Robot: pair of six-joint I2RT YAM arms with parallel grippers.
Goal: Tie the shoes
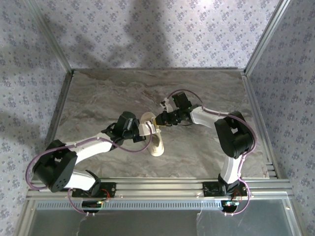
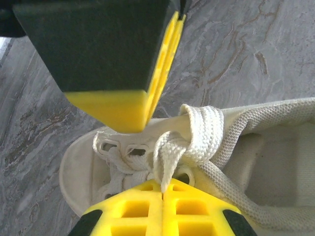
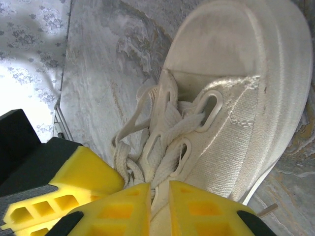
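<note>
A cream low-top shoe (image 1: pixel 157 145) lies mid-table with both grippers meeting over its laces. In the left wrist view my left gripper (image 2: pixel 162 186) is shut on a white lace strand (image 2: pixel 165 162) that rises from the knot area beside the shoe's opening (image 2: pixel 275 162). My left gripper (image 1: pixel 149 129) comes in from the left. My right gripper (image 1: pixel 157 121) comes from the right. Its jaws (image 3: pixel 160 189) stand a narrow gap apart, with a lace strand (image 3: pixel 162 162) running through the gap just above the eyelets. The toe cap (image 3: pixel 231 49) points away.
The right gripper's finger (image 2: pixel 118 105) hangs close above the left one. The left gripper's yellow finger (image 3: pixel 83 172) sits right beside the right jaws. Patterned walls (image 1: pixel 29 73) and metal frame rails (image 1: pixel 256 108) enclose the marble tabletop (image 1: pixel 108 93).
</note>
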